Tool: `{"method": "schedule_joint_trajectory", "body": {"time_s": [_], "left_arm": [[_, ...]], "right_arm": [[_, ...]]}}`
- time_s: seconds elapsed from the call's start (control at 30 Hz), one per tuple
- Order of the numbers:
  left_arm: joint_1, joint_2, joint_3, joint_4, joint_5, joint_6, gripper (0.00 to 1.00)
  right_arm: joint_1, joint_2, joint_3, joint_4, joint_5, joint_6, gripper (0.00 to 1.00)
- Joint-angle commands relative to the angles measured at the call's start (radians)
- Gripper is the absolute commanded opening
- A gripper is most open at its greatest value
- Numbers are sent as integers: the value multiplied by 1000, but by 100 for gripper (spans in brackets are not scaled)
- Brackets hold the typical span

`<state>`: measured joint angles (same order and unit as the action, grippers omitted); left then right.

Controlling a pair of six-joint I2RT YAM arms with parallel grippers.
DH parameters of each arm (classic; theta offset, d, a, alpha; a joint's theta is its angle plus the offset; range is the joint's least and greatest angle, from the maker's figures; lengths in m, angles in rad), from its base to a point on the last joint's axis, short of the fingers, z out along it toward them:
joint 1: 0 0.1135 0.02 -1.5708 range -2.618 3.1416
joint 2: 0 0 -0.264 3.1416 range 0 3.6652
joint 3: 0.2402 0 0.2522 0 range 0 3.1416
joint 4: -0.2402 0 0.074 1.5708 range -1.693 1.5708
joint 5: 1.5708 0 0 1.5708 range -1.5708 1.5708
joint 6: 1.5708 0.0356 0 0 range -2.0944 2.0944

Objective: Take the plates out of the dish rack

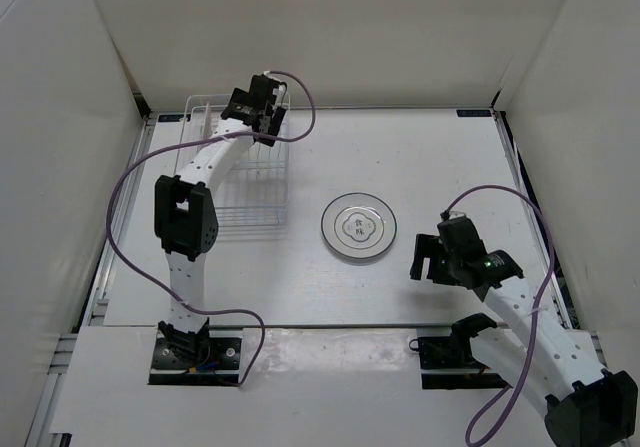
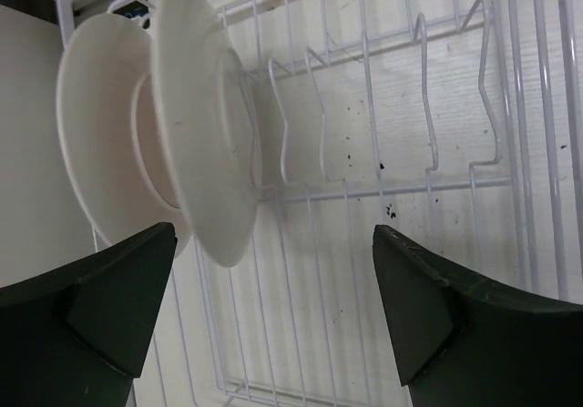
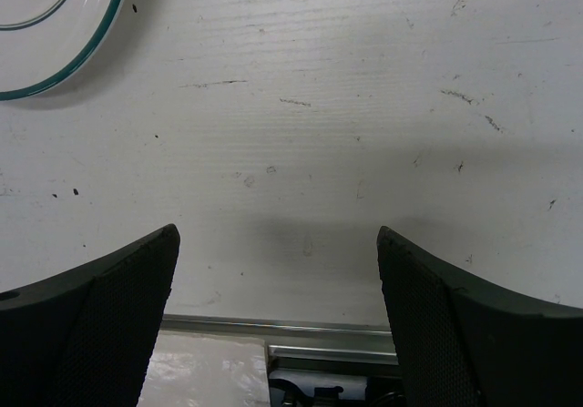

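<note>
The white wire dish rack (image 1: 240, 182) stands at the back left of the table. In the left wrist view two pale plates (image 2: 205, 125) (image 2: 96, 152) stand on edge between the prongs of the rack (image 2: 383, 188), at its end. My left gripper (image 1: 267, 119) hangs open and empty over the rack, its jaws (image 2: 273, 289) wide apart just beside the nearer plate. A third plate (image 1: 358, 229), with a scalloped inner outline and a small central mark, lies flat on the table. My right gripper (image 1: 431, 264) is open and empty to that plate's right; the plate's rim (image 3: 55, 34) shows at the wrist view's top left.
White walls close in the table at the left, back and right. The table's metal front rail (image 3: 328, 339) lies just under my right gripper (image 3: 278, 243). Purple cables trail from both arms.
</note>
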<state>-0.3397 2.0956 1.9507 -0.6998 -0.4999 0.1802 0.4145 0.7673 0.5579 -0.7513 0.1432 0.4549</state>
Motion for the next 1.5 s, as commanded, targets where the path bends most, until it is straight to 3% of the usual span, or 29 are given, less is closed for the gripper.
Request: {"method": "schedule_joint_trajectory", "body": {"time_s": [0.0,0.33,0.5,0.67,0.93,1.0,1.13,1.2,1.23,1.47], "left_arm": [[4,-80,27,46,-86,28,100],[16,-52,-13,94,-94,4,100],[45,-22,-6,82,-11,-59,100],[71,44,34,45,43,-82,78],[82,96,31,54,43,-84,54],[82,96,33,56,38,-84,42],[82,52,13,78,41,-81,34],[82,34,-33,103,35,-62,21],[79,-7,-71,165,35,-55,21],[82,-86,-85,178,34,-50,10]], "right_arm": [[4,3,-9,27,-10,-18,90],[6,21,-6,24,-16,-21,90],[4,24,-6,26,-19,-22,90],[4,26,-6,26,-22,-21,90],[1,36,-7,26,-31,-24,90],[3,38,-7,29,-33,-27,90],[3,43,-6,26,-34,-30,90],[6,44,-4,26,-33,-30,90],[4,44,-4,27,-36,-28,90],[4,50,-4,27,-42,-30,90]]}}
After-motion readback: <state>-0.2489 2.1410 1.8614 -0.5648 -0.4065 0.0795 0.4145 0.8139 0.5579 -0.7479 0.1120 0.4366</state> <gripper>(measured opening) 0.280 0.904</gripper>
